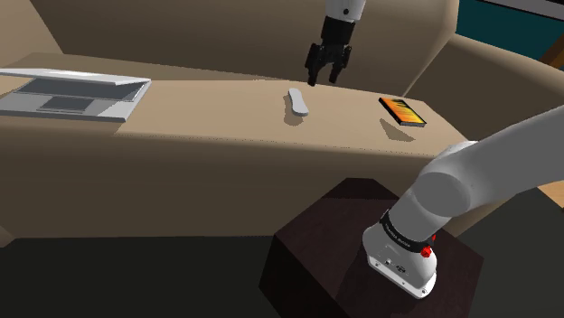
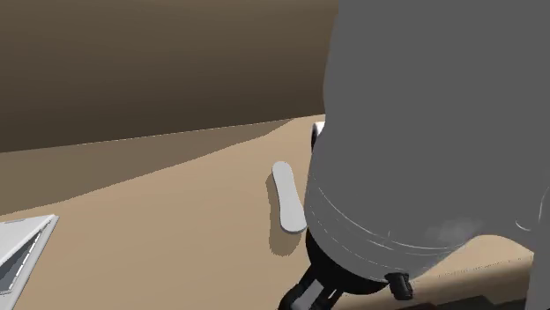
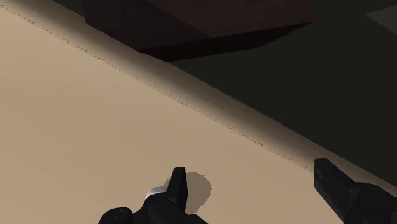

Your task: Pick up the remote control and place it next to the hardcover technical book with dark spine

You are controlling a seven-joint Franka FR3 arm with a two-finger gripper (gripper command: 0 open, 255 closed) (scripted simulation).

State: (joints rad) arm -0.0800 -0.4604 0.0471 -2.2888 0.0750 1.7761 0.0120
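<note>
The remote control (image 1: 297, 101) is a slim pale grey bar lying flat on the tan cushioned surface (image 1: 217, 117); it also lies in the second exterior view as the remote (image 2: 287, 195). To the shoulder view's right of it lies the book (image 1: 402, 112), flat, with an orange and dark cover. My gripper (image 1: 324, 78) hangs open above the surface, just in front of the remote and a little toward the book, touching nothing. In the wrist view my gripper (image 3: 254, 191) shows both fingers standing wide apart over bare tan fabric, with a small pale sliver (image 3: 154, 191) beside one finger.
A grey laptop (image 1: 72, 95) lies open at the shoulder view's far left; its corner (image 2: 18, 251) shows in the second exterior view. The tan backrest (image 1: 181, 36) rises behind. The dark stand (image 1: 361, 244) sits below the front edge. A grey arm link (image 2: 423, 132) blocks the second exterior view's right.
</note>
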